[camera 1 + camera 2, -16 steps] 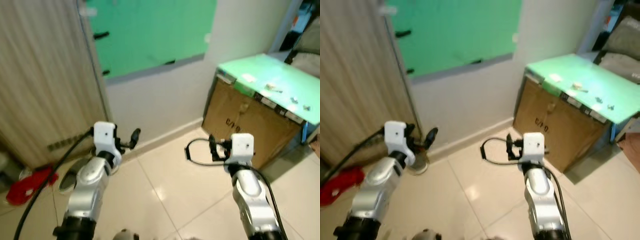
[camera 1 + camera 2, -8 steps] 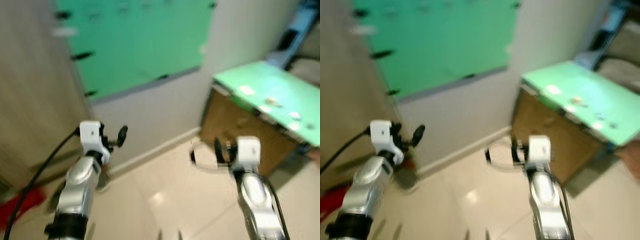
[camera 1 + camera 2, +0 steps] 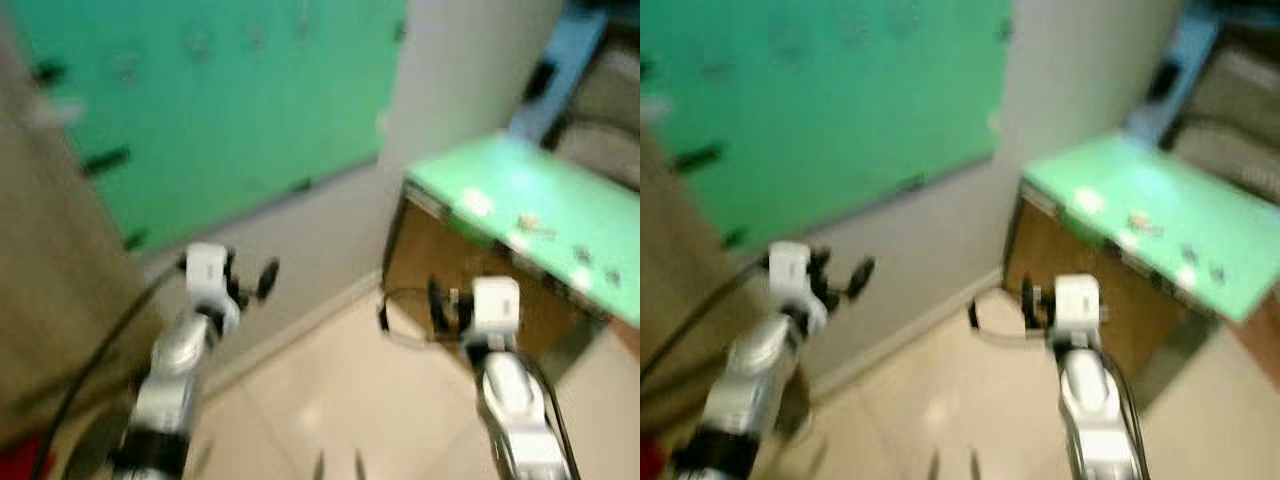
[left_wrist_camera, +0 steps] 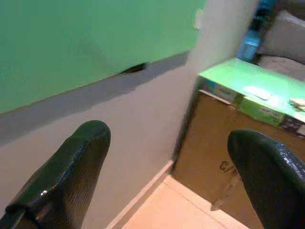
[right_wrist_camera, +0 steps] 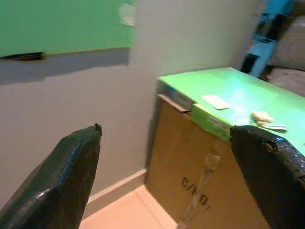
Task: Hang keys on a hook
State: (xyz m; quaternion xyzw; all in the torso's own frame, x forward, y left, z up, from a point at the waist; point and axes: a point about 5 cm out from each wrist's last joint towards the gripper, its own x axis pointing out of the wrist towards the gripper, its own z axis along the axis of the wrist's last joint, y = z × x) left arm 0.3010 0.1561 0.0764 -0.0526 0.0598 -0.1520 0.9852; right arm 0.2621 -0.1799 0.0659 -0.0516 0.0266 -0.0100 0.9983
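Task is looking barely begun, as far as can be judged: no keys in either hand, nothing on a hook yet, pics blurring w/ motion.

Far left, a flat matte green board is covering the wall, w/ black tape strips at its edges & a row of faint clear shapes on it – prob. the hooks, too smeared to be sure. Left hand is hanging in the air in front of the wall below the board, rounded glossy black fingers spreading wide, nothing between them. Floor is showing as pale shiny tile.

Right hand is hovering over the floor near a brown cardboard box, fingers also gaping apart & empty. The box is carrying a smooth green top surface at far right; small pale bits are lying on it – could be the keys, cannot tell at this blur.

Left to do: locating & grabbing the keys, then carrying them to a hook.
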